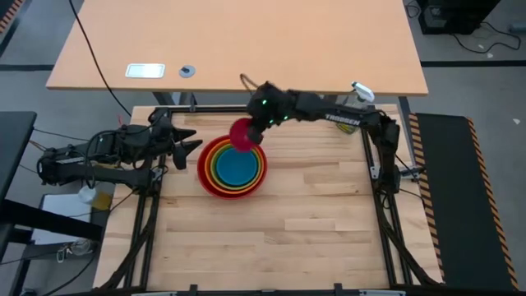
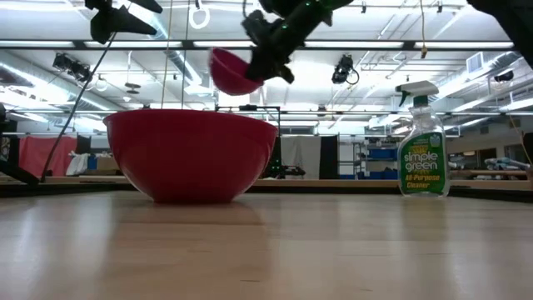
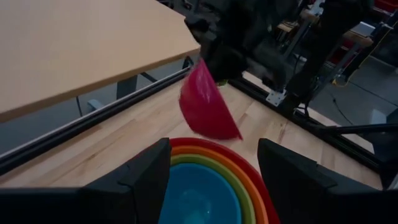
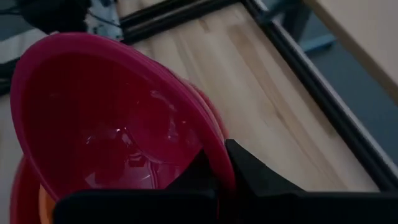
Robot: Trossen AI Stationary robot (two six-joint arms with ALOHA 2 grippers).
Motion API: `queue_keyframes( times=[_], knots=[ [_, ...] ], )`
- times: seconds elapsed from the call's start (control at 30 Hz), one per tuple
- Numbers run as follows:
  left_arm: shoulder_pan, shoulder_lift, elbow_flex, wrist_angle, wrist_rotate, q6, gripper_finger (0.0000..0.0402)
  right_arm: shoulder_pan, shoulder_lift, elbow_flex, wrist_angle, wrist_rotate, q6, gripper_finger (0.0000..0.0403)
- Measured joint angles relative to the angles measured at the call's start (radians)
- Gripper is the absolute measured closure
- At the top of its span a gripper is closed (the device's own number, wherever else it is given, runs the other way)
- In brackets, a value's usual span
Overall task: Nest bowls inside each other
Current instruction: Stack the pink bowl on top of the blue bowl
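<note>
Aloft, right hand [image 1: 256,131] pinches glossy round magenta bowl [image 1: 244,135]; left hand [image 1: 191,146] gapes empty.

1. Spray bottle [image 2: 423,142], right of centre in the low view: the green label reads "simple green" in large letters, with "All-Purpose Cleaner" beneath it. Smaller print above and below these lines is too fine to read.
2. Right arm [image 1: 341,117], upper right of centre in the high view: white lettering along the dark link reads "TROSSEN"; the final letters are only faintly legible.
3. White plate [image 1: 145,71] on the desk, upper left of the high view: any marking on it is illegible.
</note>
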Motion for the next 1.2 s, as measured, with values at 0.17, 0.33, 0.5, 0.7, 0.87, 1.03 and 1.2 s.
queue_keyframes(
  times=[0.17, 0.33, 0.5, 0.7, 0.87, 1.03, 1.2],
  knots=[
    [0.000, 0.000, 0.000, 0.000, 0.001, 0.004, 0.0157, 0.063, 0.068, 0.001, 0.124, 0.054, 0.024, 0.0383],
    [0.001, 0.000, 0.000, -0.006, 0.002, 0.004, 0.0157, 0.086, 0.113, 0.002, 0.192, 0.121, 0.056, 0.0383],
    [0.001, 0.000, 0.000, -0.006, 0.003, 0.004, 0.0157, 0.086, 0.138, 0.001, 0.152, 0.124, 0.077, 0.0383],
    [0.001, 0.001, 0.000, -0.011, 0.003, 0.003, 0.0157, 0.089, 0.167, 0.000, 0.107, 0.121, 0.049, 0.0383],
    [0.001, 0.001, 0.000, -0.013, 0.003, 0.003, 0.0157, 0.108, 0.210, 0.000, 0.070, 0.062, 0.019, 0.0383],
    [0.001, 0.003, 0.000, -0.026, -0.002, 0.002, 0.0157, 0.134, 0.264, -0.001, 0.067, 0.075, 0.012, 0.0381],
    [0.002, 0.003, 0.000, -0.032, -0.005, -0.002, 0.0157, 0.142, 0.299, -0.001, 0.080, 0.085, 0.013, 0.0362]
  ],
)
